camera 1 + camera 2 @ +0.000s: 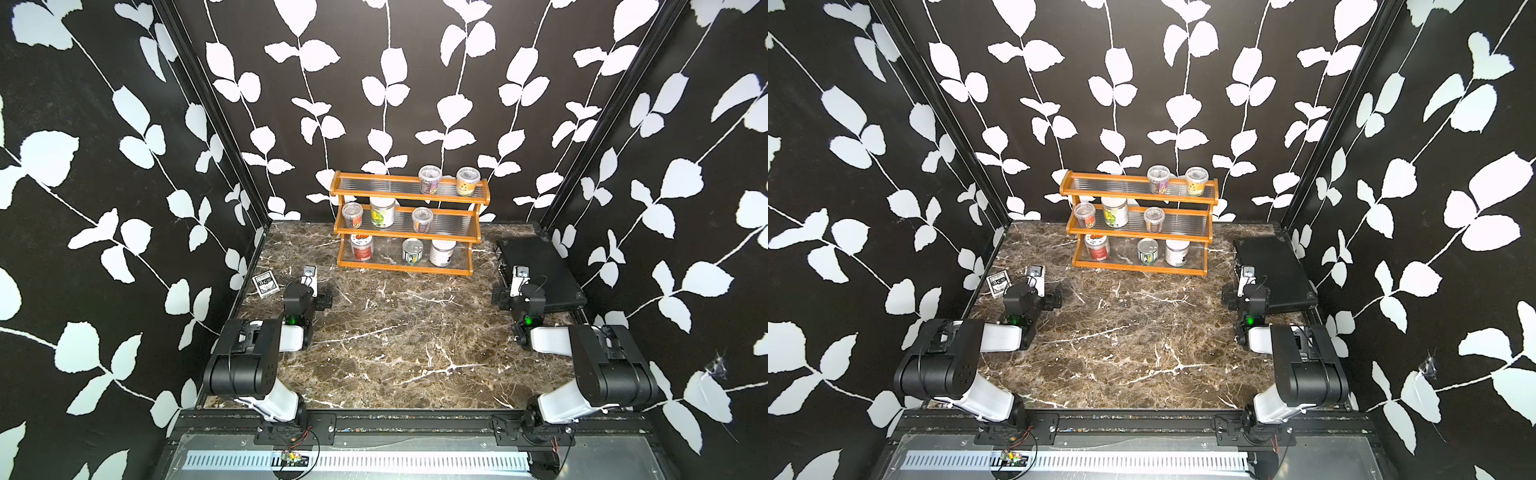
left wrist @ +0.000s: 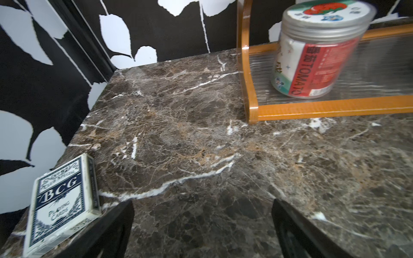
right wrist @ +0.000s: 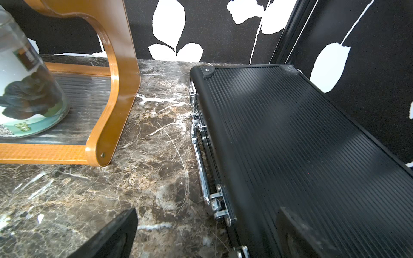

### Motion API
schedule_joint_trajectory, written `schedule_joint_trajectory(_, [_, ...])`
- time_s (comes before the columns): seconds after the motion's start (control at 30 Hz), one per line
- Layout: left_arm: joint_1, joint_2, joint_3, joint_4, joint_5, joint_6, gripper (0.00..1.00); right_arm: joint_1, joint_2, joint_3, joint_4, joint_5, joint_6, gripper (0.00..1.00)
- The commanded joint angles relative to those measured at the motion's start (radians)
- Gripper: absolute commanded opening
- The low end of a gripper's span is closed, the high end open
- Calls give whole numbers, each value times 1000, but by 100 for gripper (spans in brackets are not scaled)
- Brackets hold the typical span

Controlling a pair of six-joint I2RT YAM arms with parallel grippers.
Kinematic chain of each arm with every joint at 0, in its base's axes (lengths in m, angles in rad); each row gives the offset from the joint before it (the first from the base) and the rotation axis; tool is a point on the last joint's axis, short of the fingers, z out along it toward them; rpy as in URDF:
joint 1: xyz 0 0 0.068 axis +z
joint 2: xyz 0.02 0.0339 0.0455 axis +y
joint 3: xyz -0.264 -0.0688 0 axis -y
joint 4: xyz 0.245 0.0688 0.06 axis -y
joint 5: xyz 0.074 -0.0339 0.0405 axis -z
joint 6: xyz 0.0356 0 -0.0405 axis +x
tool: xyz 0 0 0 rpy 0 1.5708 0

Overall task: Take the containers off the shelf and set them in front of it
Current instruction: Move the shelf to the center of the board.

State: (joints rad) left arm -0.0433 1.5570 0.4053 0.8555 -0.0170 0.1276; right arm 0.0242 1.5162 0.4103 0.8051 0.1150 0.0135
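The orange-brown shelf [image 1: 405, 268] stands at the back of the marble table. All the containers are on it. Two clear cups [image 1: 429, 179] [image 1: 466, 181] share the top tier. The middle tier carries a cup [image 1: 352, 215], a white-lidded jar [image 1: 382, 212] and another cup [image 1: 422, 219]. On the bottom tier are a tomato-label jar [image 1: 361, 246] [image 2: 312, 55], a tin can [image 1: 414, 251] and a white jar [image 1: 442, 252] [image 3: 26, 89]. My left gripper [image 2: 203, 205] is open over bare marble, short of the shelf's left end. My right gripper [image 3: 205, 212] is open too, beside the shelf's right end.
A black-and-white card box [image 1: 266, 286] [image 2: 64, 201] lies just left of the left gripper. A flat black case [image 1: 540, 270] [image 3: 301, 145] with chrome latches lies close on the right gripper's right. Bare marble [image 1: 407, 332] spreads in front of the shelf. Patterned walls enclose three sides.
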Motion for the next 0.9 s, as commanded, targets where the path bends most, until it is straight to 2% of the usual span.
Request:
schedule_joint_trajectory(0.0, [3, -119, 33, -129, 47, 8, 99, -3, -116, 25, -113, -56, -29, 100])
schedule_joint_trajectory(0.13, [4, -280, 66, -304, 66, -1, 99, -2, -272, 42, -272, -115, -17, 100])
schedule_joint_trajectory(0.23, [4, -390, 146, -534, 58, -33, 99, -1, -384, 47, -383, -174, 5, 100])
schedule_joint_trajectory(0.43, [5, -501, 325, -888, 73, -39, 99, -1, -556, 122, -683, -274, 50, 100])
schedule_joint_trajectory(0.63, [5, -370, 553, -1061, 207, -115, 99, 10, -608, 240, -903, -339, 150, 100])
schedule_joint_trajectory(0.87, [5, -145, 774, -1140, 373, -188, 98, 62, -518, 418, -1064, -272, 239, 100])
